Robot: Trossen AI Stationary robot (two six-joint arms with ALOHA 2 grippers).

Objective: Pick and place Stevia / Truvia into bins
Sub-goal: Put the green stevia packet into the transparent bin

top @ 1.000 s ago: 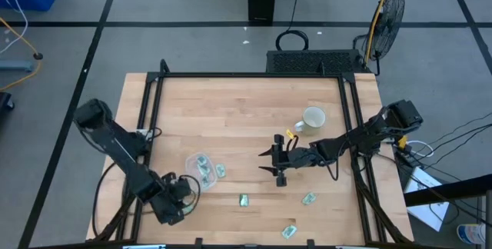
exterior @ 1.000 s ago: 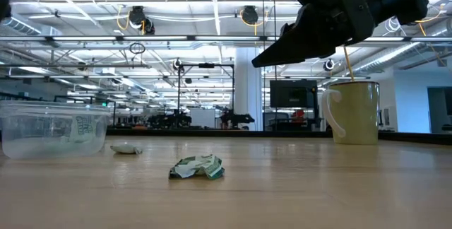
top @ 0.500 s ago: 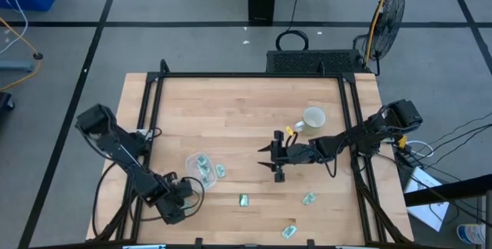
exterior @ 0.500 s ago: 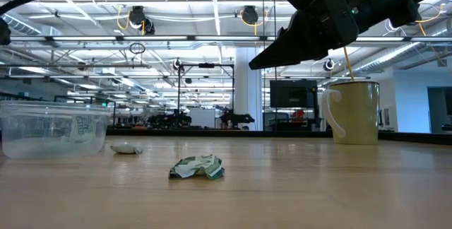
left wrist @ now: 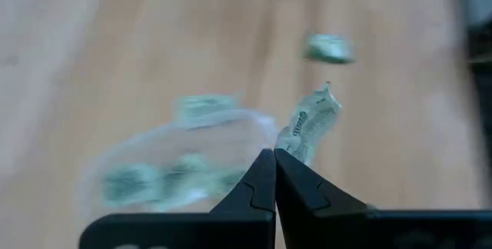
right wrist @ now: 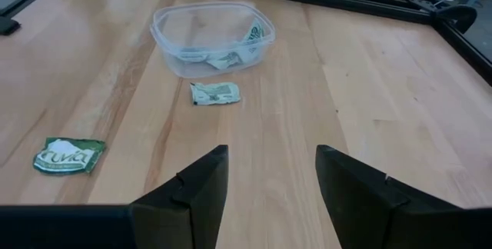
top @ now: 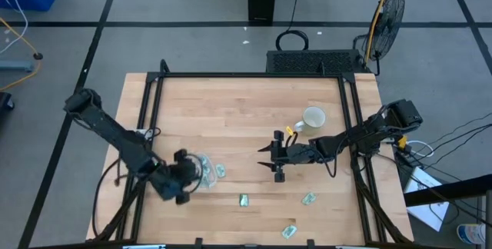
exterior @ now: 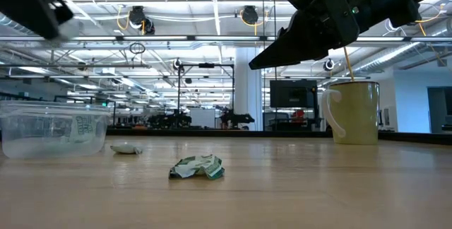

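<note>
The clear bin [top: 198,162] stands left of the table's middle with a few Truvia packets in it [right wrist: 223,58]. One packet [top: 221,171] lies flat just beside the bin. Other packets lie nearer the front edge [top: 244,200], [top: 309,198], [top: 290,231]. My left gripper [top: 188,174] hovers shut at the bin's left side, high above the table [exterior: 32,6]. Its wrist view shows the shut tips [left wrist: 274,154] over the bin's rim [left wrist: 184,130], with a packet held between them. My right gripper [top: 267,161] hangs open over the table's middle [right wrist: 273,172], above bare wood.
A white mug [top: 313,117] stands at the far right, behind my right arm. A crumpled packet [exterior: 198,167] shows in front in the low view. A black frame [top: 246,75] runs round the table.
My left gripper has swung from the table's near-left corner up and toward the bin, and now hangs beside it; it has come into the low view at the upper left. The other packets, the bin and the mug lie as before.
</note>
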